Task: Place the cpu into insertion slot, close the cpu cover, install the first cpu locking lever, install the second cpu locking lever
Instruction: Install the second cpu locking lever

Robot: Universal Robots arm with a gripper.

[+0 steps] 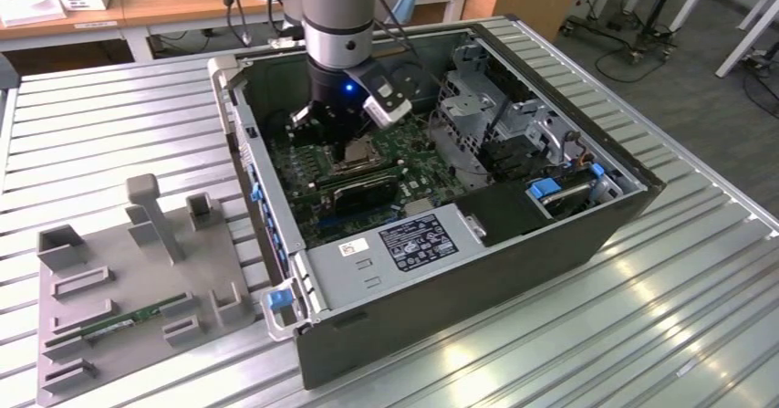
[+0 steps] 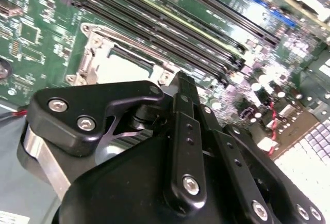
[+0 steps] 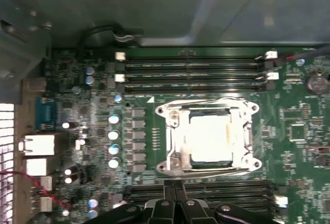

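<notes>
The cpu (image 3: pixel 209 137) lies flat in the insertion slot (image 3: pixel 251 108), its pale metal face showing through the window of the cpu cover (image 3: pixel 176 136). The silver cover frame lies down flat around the chip. Thin wire levers run along two opposite sides of the socket. In the exterior view the socket (image 1: pixel 357 155) sits on the green board inside the open computer case (image 1: pixel 365 317). My gripper (image 3: pixel 175 185) hovers just beside the socket, shut, with nothing between its fingers. In the second wrist view its black fingers (image 2: pixel 184 105) point at the board next to the socket (image 2: pixel 124 64).
Long black memory slots (image 3: pixel 191 72) flank the socket on two sides. A grey perforated drive cage (image 1: pixel 469 107) and the case walls hem in the board. On the exterior view's left, a grey fixture tray (image 1: pixel 73 298) holds a green memory stick (image 1: pixel 128 321).
</notes>
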